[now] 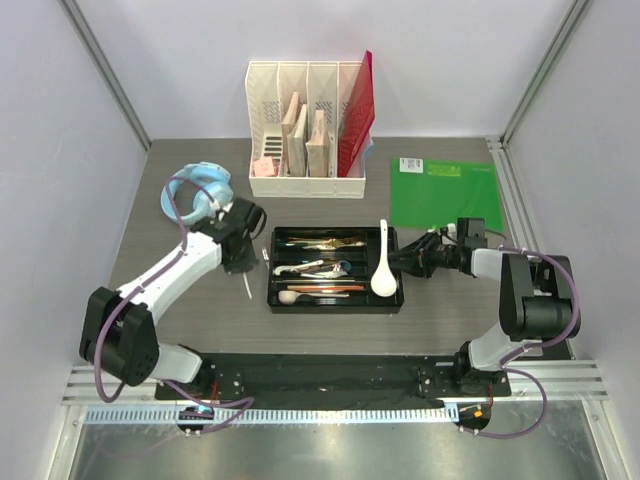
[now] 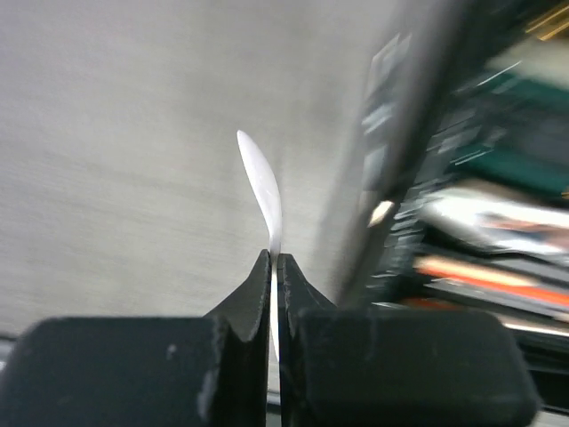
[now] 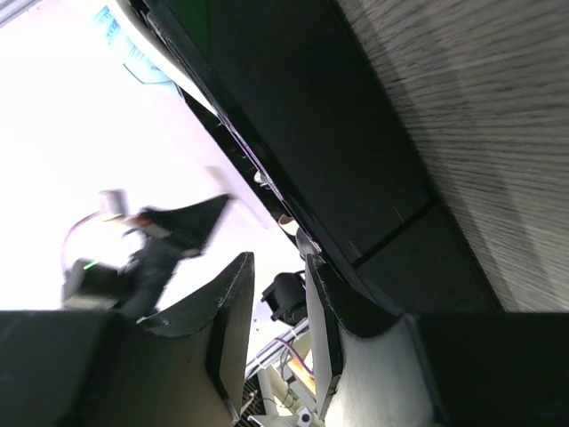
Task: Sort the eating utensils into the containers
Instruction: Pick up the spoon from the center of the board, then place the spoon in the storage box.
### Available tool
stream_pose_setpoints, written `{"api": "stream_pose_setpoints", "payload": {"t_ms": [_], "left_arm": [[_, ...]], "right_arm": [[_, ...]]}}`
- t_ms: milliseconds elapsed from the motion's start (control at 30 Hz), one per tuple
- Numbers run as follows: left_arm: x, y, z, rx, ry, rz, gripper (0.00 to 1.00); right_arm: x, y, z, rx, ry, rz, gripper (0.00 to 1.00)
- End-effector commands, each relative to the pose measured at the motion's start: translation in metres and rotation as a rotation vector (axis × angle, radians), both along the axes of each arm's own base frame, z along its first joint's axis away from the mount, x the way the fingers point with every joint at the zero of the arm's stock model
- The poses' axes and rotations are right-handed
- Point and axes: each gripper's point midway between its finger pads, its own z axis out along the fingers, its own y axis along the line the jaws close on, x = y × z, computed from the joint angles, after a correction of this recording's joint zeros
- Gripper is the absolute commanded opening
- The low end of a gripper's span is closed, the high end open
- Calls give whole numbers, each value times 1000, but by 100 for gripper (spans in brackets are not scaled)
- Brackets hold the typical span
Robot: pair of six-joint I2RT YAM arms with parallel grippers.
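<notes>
The black tray (image 1: 340,306) lies mid-table and holds several utensils, silver, gold and wooden ones. A large white soup spoon (image 1: 382,266) rests in its right compartment. My left gripper (image 1: 243,266) is just left of the tray, raised above the table, shut on a thin white utensil (image 2: 262,182) seen edge-on, whose tip sticks out past the fingertips (image 2: 274,258). The tray's wall (image 2: 418,133) passes blurred to the right of it. My right gripper (image 1: 402,262) sits at the tray's right edge (image 3: 338,133), jaws (image 3: 276,267) apart with nothing between them.
A white file organizer (image 1: 305,130) with wooden boards and a red folder (image 1: 357,115) stands at the back. A green mat (image 1: 443,192) lies at the right rear and a pair of blue headphones (image 1: 195,190) at the left. A small white piece (image 1: 265,255) lies by the tray's left wall.
</notes>
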Motion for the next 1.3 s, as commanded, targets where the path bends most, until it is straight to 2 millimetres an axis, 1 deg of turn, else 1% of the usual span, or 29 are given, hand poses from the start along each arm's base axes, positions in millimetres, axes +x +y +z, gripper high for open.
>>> {"api": "stream_pose_setpoints", "payload": {"t_ms": [0, 33, 100, 133, 200, 233, 267, 300, 333, 367, 400, 433, 467, 533, 567, 600, 633, 667, 700, 733, 767, 800, 833, 867, 900, 1033, 1133, 1267], "left_arm": [[29, 1, 50, 72, -94, -90, 0], [38, -3, 52, 86, -90, -106, 0], [44, -5, 53, 135, -79, -172, 0], [53, -12, 56, 170, -87, -204, 0], [60, -20, 58, 235, -82, -299, 0], [69, -34, 61, 286, -85, -353, 0], [74, -42, 64, 321, -96, -392, 0], [85, -52, 77, 367, -121, -484, 0], [92, -61, 69, 446, -111, -538, 0], [92, -80, 72, 497, -129, -620, 0], [97, -95, 77, 535, -156, -673, 0], [103, -106, 77, 594, -172, -762, 0], [100, -123, 71, 645, -175, -842, 0], [106, -144, 69, 694, -221, -942, 0], [104, -153, 64, 688, -235, -983, 0], [98, -158, 52, 697, -225, -1033, 0], [99, -166, 49, 690, -256, -1055, 0], [98, -169, 44, 719, -256, -1100, 0], [87, -167, 31, 758, -244, -1138, 0], [91, -175, 30, 762, -305, -1134, 0], [89, -176, 26, 796, -315, -1171, 0], [80, -169, 16, 839, -308, -1181, 0], [83, -173, 16, 841, -345, -1164, 0], [82, -170, 12, 849, -332, -1165, 0], [79, -166, 3, 853, -309, -1173, 0], [70, -159, -17, 848, -254, -1193, 0], [67, -153, -25, 857, -229, -1189, 0], [63, -148, -30, 859, -212, -1186, 0]], "right_arm": [[-18, -24, -55, -211, 177, -97, 37], [-17, -24, -54, -212, 178, -96, 37], [-17, -24, -53, -211, 180, -97, 37], [-15, -24, -52, -210, 175, -100, 37], [-13, -24, -49, -208, 165, -102, 37], [-10, -23, -47, -204, 160, -104, 37], [-8, -23, -45, -202, 150, -102, 37], [-7, -23, -45, -203, 144, -101, 37], [-6, -23, -44, -202, 138, -101, 37], [-5, -23, -44, -200, 134, -99, 37], [-5, -22, -44, -198, 127, -97, 37], [-8, -22, -45, -190, 137, -98, 37], [-9, -21, -46, -185, 140, -100, 37], [-11, -20, -47, -170, 135, -105, 37], [-12, -19, -48, -160, 144, -110, 37], [-11, -19, -49, -155, 134, -113, 37], [-14, -18, -51, -151, 142, -111, 37], [-14, -17, -50, -138, 142, -110, 37], [-18, -17, -53, -135, 157, -107, 37], [-18, -16, -53, -131, 157, -106, 37], [-19, -17, -53, -130, 158, -105, 37], [-20, -18, -54, -129, 159, -107, 37], [-21, -18, -54, -128, 162, -107, 37], [-21, -18, -55, -127, 163, -107, 37], [-22, -19, -55, -121, 168, -107, 37], [-23, -18, -57, -111, 179, -101, 37], [-23, -18, -58, -109, 183, -102, 37], [-22, -18, -57, -111, 182, -105, 37]]}}
